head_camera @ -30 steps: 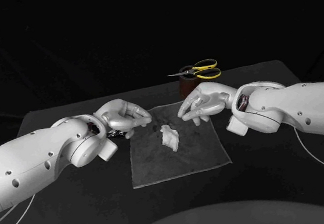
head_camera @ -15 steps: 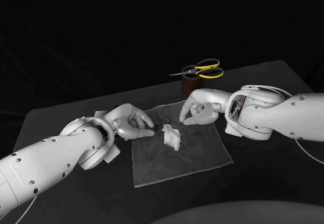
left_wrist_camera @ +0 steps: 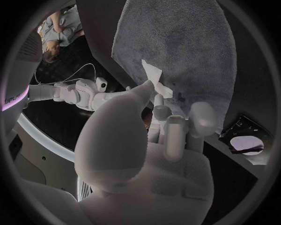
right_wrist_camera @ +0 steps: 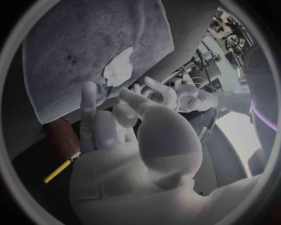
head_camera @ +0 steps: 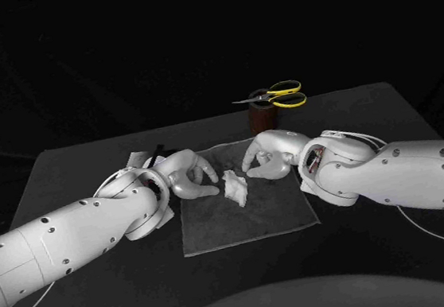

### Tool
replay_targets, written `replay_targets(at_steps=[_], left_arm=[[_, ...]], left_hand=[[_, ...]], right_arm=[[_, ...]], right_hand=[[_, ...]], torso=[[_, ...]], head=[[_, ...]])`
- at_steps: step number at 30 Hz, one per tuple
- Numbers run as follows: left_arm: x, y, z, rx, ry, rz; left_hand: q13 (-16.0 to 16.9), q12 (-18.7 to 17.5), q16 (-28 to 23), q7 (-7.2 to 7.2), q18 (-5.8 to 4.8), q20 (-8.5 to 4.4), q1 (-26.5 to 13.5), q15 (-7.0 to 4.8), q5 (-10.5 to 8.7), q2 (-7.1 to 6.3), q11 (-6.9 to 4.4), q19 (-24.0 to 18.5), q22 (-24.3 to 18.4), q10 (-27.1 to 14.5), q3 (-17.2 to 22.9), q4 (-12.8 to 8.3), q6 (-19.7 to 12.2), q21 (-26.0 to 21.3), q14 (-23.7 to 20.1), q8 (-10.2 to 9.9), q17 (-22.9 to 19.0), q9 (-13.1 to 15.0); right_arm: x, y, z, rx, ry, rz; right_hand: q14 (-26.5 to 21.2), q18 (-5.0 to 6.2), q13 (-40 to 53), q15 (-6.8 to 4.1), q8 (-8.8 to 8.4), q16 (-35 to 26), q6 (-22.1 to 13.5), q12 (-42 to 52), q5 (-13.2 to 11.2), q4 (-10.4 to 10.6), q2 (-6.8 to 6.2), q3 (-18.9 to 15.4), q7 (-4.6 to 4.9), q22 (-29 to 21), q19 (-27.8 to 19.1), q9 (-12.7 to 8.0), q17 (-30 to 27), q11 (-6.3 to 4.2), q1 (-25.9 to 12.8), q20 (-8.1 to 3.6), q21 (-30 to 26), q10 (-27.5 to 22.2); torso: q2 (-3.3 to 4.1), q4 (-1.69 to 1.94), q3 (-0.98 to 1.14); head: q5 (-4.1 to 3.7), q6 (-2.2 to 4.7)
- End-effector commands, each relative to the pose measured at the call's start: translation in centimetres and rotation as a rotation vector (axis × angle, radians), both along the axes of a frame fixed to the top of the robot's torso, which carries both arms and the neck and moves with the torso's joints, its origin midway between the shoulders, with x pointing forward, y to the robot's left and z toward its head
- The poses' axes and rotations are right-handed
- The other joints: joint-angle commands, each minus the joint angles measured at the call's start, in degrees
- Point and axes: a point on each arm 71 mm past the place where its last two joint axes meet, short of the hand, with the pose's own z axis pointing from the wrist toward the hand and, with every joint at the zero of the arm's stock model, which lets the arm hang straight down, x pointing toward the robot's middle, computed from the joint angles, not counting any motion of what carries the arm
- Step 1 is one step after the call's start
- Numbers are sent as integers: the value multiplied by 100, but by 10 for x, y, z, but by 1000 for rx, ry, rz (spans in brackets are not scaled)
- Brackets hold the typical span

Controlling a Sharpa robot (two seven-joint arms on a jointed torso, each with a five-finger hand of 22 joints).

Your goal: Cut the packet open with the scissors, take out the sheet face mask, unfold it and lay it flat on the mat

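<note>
- The left robot hand (head_camera: 189, 177) hung with fingers curled just beside the sheet face mask (head_camera: 233, 188). It held nothing.
- The right robot hand (head_camera: 266, 158) hovered part open, fingers curled, holding nothing.
- One mask, folded narrow, lay on the far half of the mat (head_camera: 245, 218), its long axis running away from the robot.
- One pair of scissors (head_camera: 277, 96) sat atop a brown holder (head_camera: 263, 119) on the table (head_camera: 377, 106).
</note>
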Motion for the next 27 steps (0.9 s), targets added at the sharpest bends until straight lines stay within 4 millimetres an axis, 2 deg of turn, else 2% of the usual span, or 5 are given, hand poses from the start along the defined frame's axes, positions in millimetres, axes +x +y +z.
replay_targets(at_steps=[1, 10, 18, 27], left_arm=[[-2, -2, -3, 28, -47, -5], [-7, -12, -12, 23, -37, -16], [-6, -18, -20, 55, -6, -15], [-4, -23, -26, 72, 8, -3]], left_hand=[[124, 65, 42, 5, -70, -4, 2, 1, 17, 8, 4, 73, 44, 89, -45, -14, 42, 51, 102, 33, 226, 9], [356, 170, 70, -9, -89, -18, 27, -11, 17, 39, -8, 135, 137, 212, -52, -22, 83, 109, 155, 47, 340, 11], [347, 182, 71, 9, -92, -23, -36, -4, 16, 4, 10, 142, 150, 176, -129, 10, 22, 123, 159, -1, 342, -13], [433, 212, 82, 25, -100, -19, -33, 11, 17, 44, 31, 165, 185, 216, -140, 25, 15, 145, 183, -14, 395, -19]], right_arm=[[0, 1, -2, -27, -45, -26], [-8, 8, -9, -41, -35, -11], [-13, 13, -15, -51, -30, -1], [-16, 17, -18, -61, -22, 8]], right_hand=[[77, 35, 190, 1, -42, 68, 23, 181, -17, 45, -40, -8, 6, 19, 65, -8, 150, 6, -15, -3, 52, 69], [269, 36, 733, -18, -37, 259, 122, 712, -17, 75, -39, -18, -26, 82, 136, -3, 636, -15, 3, -21, 126, 228], [352, 36, 909, -22, -42, 336, 139, 885, -13, 89, -38, -21, -32, 107, 161, -4, 859, -20, 4, -28, 155, 283], [419, 36, 1060, -29, -37, 398, 171, 1032, -7, 102, -37, -25, -43, 132, 182, 0, 1040, -28, 4, -34, 181, 333]], torso=[[0, 7, 1], [3, 1, -8], [1, -3, -4], [8, -6, -7]], head=[[1, 0], [-4, 0], [-2, 0], [-7, 0]])
